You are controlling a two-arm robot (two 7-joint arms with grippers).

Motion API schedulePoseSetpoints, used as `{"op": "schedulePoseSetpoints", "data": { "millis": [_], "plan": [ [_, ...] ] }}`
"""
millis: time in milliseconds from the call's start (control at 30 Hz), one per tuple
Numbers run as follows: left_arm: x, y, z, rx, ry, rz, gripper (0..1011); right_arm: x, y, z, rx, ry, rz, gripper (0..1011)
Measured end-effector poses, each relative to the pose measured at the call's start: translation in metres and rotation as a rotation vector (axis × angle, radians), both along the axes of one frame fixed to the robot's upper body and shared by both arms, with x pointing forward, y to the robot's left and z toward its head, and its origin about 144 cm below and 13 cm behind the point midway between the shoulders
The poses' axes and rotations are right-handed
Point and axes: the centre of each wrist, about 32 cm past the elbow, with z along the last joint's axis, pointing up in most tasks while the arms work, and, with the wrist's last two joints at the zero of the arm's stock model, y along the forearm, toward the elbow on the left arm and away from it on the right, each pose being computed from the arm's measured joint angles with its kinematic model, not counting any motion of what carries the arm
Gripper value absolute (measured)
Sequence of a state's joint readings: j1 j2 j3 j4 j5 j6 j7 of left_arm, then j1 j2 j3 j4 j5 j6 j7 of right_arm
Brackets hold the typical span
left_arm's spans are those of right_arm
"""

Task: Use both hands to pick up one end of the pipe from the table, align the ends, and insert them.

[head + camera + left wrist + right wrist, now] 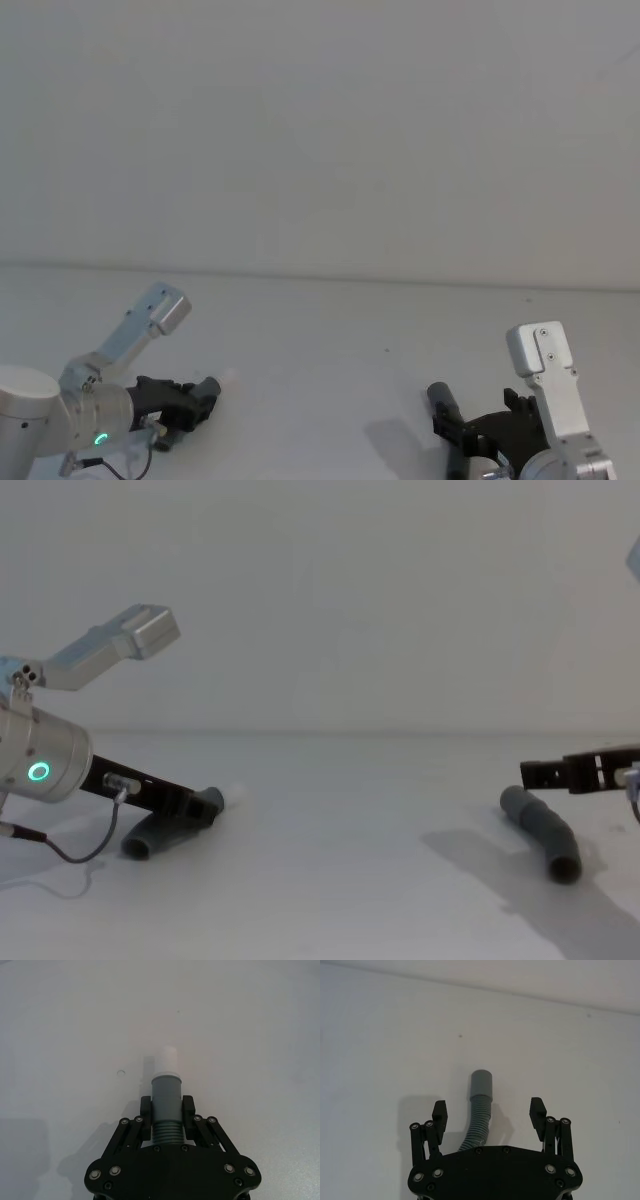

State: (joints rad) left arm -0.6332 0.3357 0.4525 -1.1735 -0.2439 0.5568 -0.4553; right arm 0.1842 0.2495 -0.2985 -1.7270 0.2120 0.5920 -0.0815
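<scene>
- Grey left hose (166, 1092) is pinched by the left gripper (167, 1107) on its cuff, with the white tip (167, 1060) sticking out ahead. It sits low at the robot's left, and its tail seems to rest on the table (330, 340). The fingers bear mostly on the smooth cuff, so the piece may twist or slide back in them when pushed endwise.
- Right gripper (488, 1107) has its fingers spread wide, one on either side of the right hose (479, 1120) without touching it. That piece lies flat on the table at the robot's right, socket (482, 1082) pointing away. Closing off-centre could shove it sideways or roll it.
- Gripping the curved part well behind the socket would leave that end free to droop, which would spoil the alignment.
- Both pieces lie well apart. The bend in either may bring tip and socket together at an angle, so they jam at the rim instead of seating.
</scene>
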Motion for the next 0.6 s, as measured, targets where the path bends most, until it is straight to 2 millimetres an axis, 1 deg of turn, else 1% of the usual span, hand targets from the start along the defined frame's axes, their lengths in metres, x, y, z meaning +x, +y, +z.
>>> {"op": "schedulePoseSetpoints", "data": {
  "millis": [600],
  "plan": [
    [0.0,0.0,0.0,0.0,0.0,0.0,325,0.015,0.005,-0.009,0.003,0.122,-0.05,1004]
  ]
}}
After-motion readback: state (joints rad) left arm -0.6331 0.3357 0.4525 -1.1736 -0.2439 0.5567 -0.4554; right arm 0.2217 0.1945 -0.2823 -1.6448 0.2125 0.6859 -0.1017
